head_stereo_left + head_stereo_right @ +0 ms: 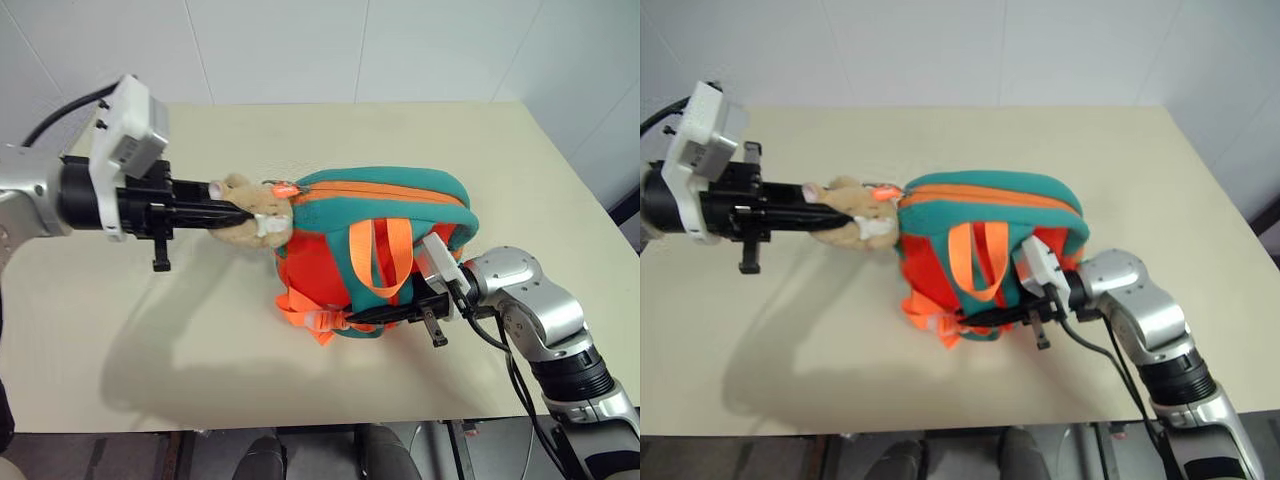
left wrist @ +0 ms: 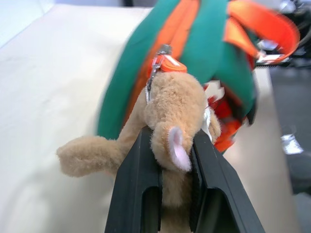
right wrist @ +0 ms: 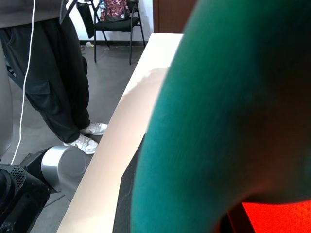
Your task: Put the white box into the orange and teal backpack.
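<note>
The orange and teal backpack point(image 1: 380, 200) stands over the middle of the cream table point(image 1: 150, 340), its zipper line uppermost. A tan plush toy point(image 1: 250, 205) hangs off its left end, and my left gripper point(image 1: 240, 212) is shut on that toy. In the left wrist view the black fingers point(image 2: 141, 184) squeeze the toy point(image 2: 175, 107) from both sides. My right gripper point(image 1: 365, 318) is shut on the backpack's lower teal edge, beside the orange buckle straps point(image 1: 315, 318). Teal fabric point(image 3: 218, 97) lies right against the right wrist camera. The white box is out of view.
Orange webbing loops point(image 1: 385, 255) hang down the backpack's front. Beyond the table's edge, the right wrist view shows a person's dark trouser legs point(image 3: 53, 73) and white shoes on the grey floor, with a black chair point(image 3: 114, 22) farther back.
</note>
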Controlling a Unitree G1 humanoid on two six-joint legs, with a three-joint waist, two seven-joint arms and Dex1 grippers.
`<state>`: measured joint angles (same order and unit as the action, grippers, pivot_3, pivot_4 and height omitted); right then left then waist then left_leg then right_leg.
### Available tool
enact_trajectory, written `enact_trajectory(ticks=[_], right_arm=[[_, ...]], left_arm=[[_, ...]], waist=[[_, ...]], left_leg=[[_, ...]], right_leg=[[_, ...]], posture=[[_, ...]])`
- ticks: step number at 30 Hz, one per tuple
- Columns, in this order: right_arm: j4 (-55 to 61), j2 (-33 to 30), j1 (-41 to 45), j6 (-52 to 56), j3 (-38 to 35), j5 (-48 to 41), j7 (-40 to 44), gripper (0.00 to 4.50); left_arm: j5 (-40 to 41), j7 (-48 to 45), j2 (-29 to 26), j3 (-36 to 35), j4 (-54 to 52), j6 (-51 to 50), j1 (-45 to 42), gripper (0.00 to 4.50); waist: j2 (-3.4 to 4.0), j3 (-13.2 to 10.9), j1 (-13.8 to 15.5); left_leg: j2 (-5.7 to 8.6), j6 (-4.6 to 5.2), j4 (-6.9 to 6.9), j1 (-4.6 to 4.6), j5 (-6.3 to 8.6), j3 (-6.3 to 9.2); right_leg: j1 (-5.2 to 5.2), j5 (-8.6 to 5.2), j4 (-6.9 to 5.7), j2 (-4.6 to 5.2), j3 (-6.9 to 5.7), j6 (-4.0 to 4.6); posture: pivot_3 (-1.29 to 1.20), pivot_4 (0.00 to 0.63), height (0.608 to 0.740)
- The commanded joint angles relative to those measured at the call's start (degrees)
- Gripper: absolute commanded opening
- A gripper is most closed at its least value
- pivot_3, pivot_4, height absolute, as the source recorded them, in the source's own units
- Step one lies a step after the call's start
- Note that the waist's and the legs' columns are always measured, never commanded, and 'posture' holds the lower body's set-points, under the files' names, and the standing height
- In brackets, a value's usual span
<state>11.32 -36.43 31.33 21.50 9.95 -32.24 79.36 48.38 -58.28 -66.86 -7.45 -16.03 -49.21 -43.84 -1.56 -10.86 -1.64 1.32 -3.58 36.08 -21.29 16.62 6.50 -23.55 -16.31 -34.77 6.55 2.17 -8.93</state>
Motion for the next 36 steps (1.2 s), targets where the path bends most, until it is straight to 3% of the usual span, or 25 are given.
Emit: enact_trajectory(ticks=[1, 19, 36], right_arm=[[2.4, -0.9, -0.5, 0.5, -2.3, -1.6, -0.1, 0.50], [3.7, -0.5, -1.2, 1.2, -3.0, -2.4, -1.1, 0.50], [2.8, 0.4, 0.2, 1.3, -2.3, -1.9, -1.5, 0.50]], left_arm=[[-4.6, -3.9, -2.7, -0.6, 4.0, 3.5, 0.2, 0.28], [-20.3, -19.1, -2.3, 10.4, 19.6, 15.0, -0.6, 0.25], [-33.0, -20.8, 10.2, 20.5, 29.8, 19.4, -4.1, 0.24]], waist=[[0.00, 0.0, 0.0], [0.01, 0.0, -0.1], [0.00, 0.0, 0.0]], left_leg=[[0.00, 0.01, 0.00, 0.00, 0.00, -0.01], [-0.05, 0.11, 0.02, 0.00, 0.06, -0.03], [-0.05, 0.13, 0.14, 0.00, 0.07, -0.03]], right_leg=[[0.00, 0.00, 0.00, 0.00, 0.00, 0.00], [-0.03, 0.00, -0.10, -0.04, 0.00, 0.00], [-0.03, 0.00, -0.22, -0.04, -0.01, 0.00]], posture=[[0.00, 0.150, 0.740], [0.00, 0.150, 0.740], [0.00, 0.150, 0.740]])
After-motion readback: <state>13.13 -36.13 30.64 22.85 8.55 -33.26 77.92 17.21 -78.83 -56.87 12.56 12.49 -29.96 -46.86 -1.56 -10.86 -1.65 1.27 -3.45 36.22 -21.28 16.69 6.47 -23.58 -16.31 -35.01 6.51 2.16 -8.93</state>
